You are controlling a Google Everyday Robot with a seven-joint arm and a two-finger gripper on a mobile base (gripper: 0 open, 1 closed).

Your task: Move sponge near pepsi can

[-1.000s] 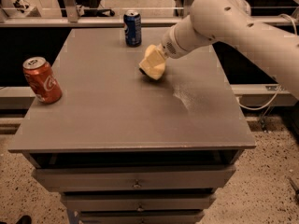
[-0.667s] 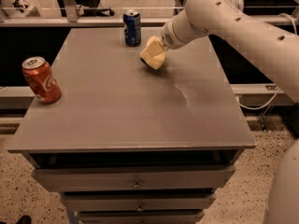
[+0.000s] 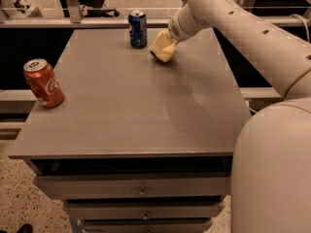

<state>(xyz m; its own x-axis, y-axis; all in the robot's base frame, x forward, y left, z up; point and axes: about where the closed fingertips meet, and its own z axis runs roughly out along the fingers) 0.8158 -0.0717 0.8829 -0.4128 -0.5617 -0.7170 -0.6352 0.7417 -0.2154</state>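
The pale yellow sponge [image 3: 163, 47] is held at the end of my arm, tilted, low over the far part of the grey table [image 3: 131, 101]. My gripper [image 3: 170, 39] sits right on the sponge, shut on it, with the white arm coming in from the right. The dark blue pepsi can [image 3: 138, 29] stands upright near the table's far edge, a short gap to the left of the sponge.
A red Coca-Cola can [image 3: 44, 83] stands upright near the table's left edge. The table has drawers [image 3: 141, 191] below its front edge. A railing and chair legs lie beyond the far edge. My arm's large white body fills the right side.
My gripper has carried the sponge away from the table's middle toward the far edge, closer to the pepsi can. The cans have not moved.
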